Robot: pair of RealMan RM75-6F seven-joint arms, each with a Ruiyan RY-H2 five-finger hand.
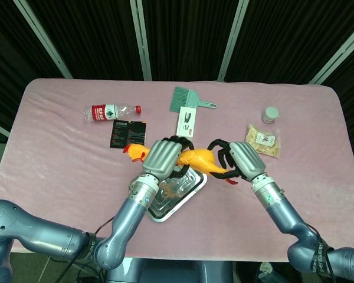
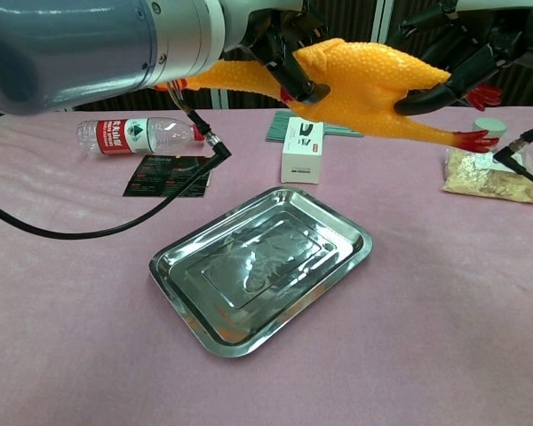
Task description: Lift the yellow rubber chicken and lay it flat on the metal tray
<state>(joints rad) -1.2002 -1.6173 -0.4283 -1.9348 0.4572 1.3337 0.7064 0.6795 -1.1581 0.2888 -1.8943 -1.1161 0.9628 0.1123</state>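
So you've got the yellow rubber chicken [image 2: 364,84] up in the air with both hands on it, which puts you mid-carry: lift done, placing not yet. Your left hand [image 1: 163,157] is wrapped around the neck end, and your right hand [image 1: 243,158] is curled around the leg end, near the red feet. The chicken hangs roughly level, sloping a bit down toward the feet on the right. From the chest view it looks like it's floating over the far right edge of the shiny rectangular metal tray [image 2: 182,275], though I can't tell exactly how far back it sits.

Next move, I'd guess: bring it toward you so it's over the tray's middle, turn it to match the tray's diagonal, then lower both ends together so it lands flat. Watch the small white carton [image 2: 302,150] standing just beyond the tray.
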